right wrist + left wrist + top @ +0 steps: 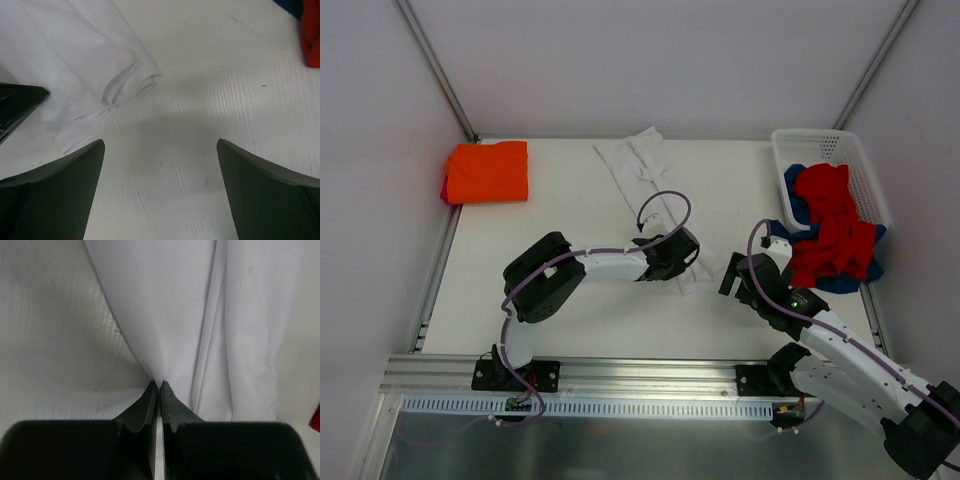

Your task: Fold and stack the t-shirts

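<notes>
Nearest the bases, the right end effector (160, 143) hangs over bare table (570, 300) with its jaws wide apart and nothing between them. The near end of the white shirt (85, 65) lies just to its left, a rolled hem corner showing in its wrist view.

Beside it, the left end effector (159, 385) is clamped on that shirt's near edge. Its jaws are together and the cloth fans away from the tips in long creases. From above, the shirt is a narrow strip, already folded lengthwise, running from the middle of the table to the far edge at a slight slant.

The step in hand looks like folding this strip end over end. To do it well, the right end effector should probably slide left and pinch the free near corner through all layers before anything lifts. With both corners held, raise them level and low, carry them along the strip's own slant, and lay edge on edge. A one-sided pull would likely skew the strip or let the layers slip apart.

Farther off, the orange shirt (488, 172) sits folded at the far left corner. At the far right, a red shirt (835, 225) and a blue shirt (796, 198) spill from the basket (868, 170), unfolded.
</notes>
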Robot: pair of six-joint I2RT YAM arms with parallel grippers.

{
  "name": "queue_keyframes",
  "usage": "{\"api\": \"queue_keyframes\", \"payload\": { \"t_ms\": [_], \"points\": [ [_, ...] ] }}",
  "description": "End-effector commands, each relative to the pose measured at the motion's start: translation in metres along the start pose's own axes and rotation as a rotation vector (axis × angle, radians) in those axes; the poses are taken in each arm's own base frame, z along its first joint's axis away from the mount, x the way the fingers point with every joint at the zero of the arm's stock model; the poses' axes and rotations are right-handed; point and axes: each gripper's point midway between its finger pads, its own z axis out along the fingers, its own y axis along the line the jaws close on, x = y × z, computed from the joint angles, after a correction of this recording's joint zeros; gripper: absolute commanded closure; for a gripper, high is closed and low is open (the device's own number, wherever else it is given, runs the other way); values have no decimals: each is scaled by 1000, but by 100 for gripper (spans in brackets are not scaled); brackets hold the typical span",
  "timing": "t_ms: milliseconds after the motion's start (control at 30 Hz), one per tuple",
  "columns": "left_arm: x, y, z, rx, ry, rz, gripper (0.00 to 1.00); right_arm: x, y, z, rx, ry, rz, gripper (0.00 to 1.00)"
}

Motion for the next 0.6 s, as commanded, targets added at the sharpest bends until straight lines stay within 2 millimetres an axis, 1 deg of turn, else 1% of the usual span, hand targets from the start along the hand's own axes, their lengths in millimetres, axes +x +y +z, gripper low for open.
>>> {"api": "queue_keyframes", "payload": {
  "t_ms": [0, 67, 100, 133, 167, 200, 233, 267, 300, 333, 367, 400, 433, 467, 567],
  "points": [
    [13, 28, 4, -87, 51, 88, 100, -1, -3, 1, 22, -10, 12, 1],
    [12, 31, -3, -85, 58, 100, 100, -2, -1, 1, 16, -7, 11, 1],
    [13, 41, -6, -98, 64, 117, 100, -2, 0, 1, 15, -8, 10, 1],
    [9, 42, -14, -91, 59, 117, 100, -4, 2, 0, 9, -9, 10, 0],
    [7, 49, -18, -103, 55, 118, 100, -6, 3, 0, 7, -11, 10, 1],
    [9, 69, -19, -139, 65, 123, 100, -6, 4, 0, 4, -10, 7, 0],
    [7, 78, -22, -153, 64, 116, 100, -7, 7, 0, -9, -11, 9, 0],
    [1, 80, -31, -143, 53, 102, 100, -8, 10, 0, -21, -12, 13, 0],
    [2, 103, -33, -187, 47, 109, 100, -6, 12, 2, -24, -4, 11, 1],
    [-5, 106, -42, -180, 27, 96, 100, -6, 17, 2, -46, 2, 16, 1],
    [-7, 114, -45, -193, 16, 87, 100, -6, 20, 3, -55, 7, 15, 0],
    [-7, 138, -49, -240, 2, 95, 100, -4, 22, 5, -52, 19, 11, 1],
    [-11, 141, -56, -231, -13, 81, 100, -3, 26, 6, -69, 26, 19, 1],
    [-10, 157, -59, -256, -17, 85, 100, -1, 28, 7, -75, 33, 19, 1],
    [-18, 173, -69, -275, -46, 71, 100, 5, 42, 12, -121, 53, 15, 1]
  ]
}}
